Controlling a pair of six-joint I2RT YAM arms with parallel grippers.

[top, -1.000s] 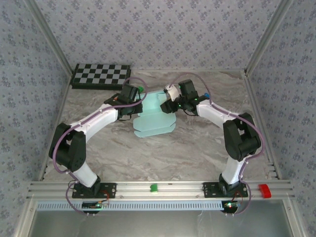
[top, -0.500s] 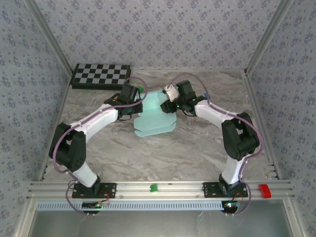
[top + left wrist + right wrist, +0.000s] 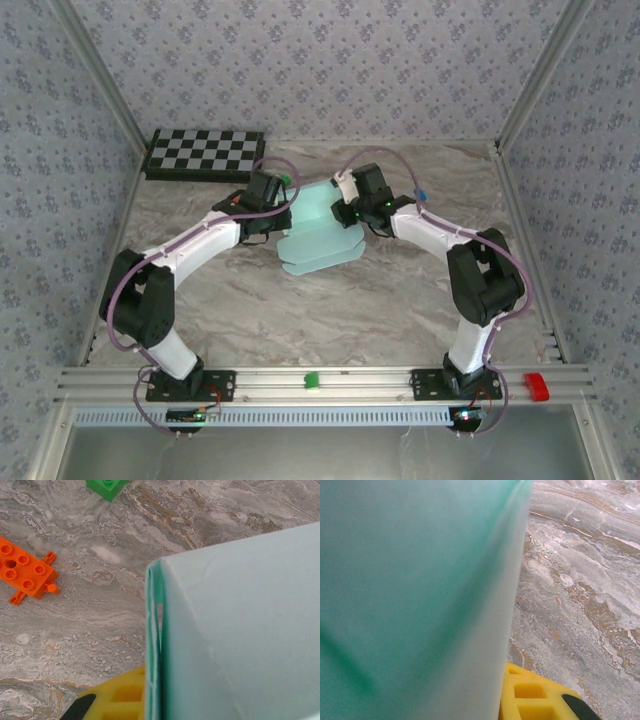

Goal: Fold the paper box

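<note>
Marbled worktop (image 3: pixel 400 300): right tool (image 3: pixel 345 208) now crowds the paper box (image 3: pixel 318 245) at 2 o'clock, grip unclear; left tool (image 3: pixel 283 208) stays clamped on it; sheet skews, fold likely beginning.

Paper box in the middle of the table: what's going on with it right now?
Both arms are at the paper box, a partly folded aqua card held up above mid-table. The left gripper is shut on its left side; the left wrist view shows a doubled card edge beside a yellow finger. The right gripper is up against the right side, but whether it grips is unclear. An orange brick and a green block lie nearby, untouched.
</note>
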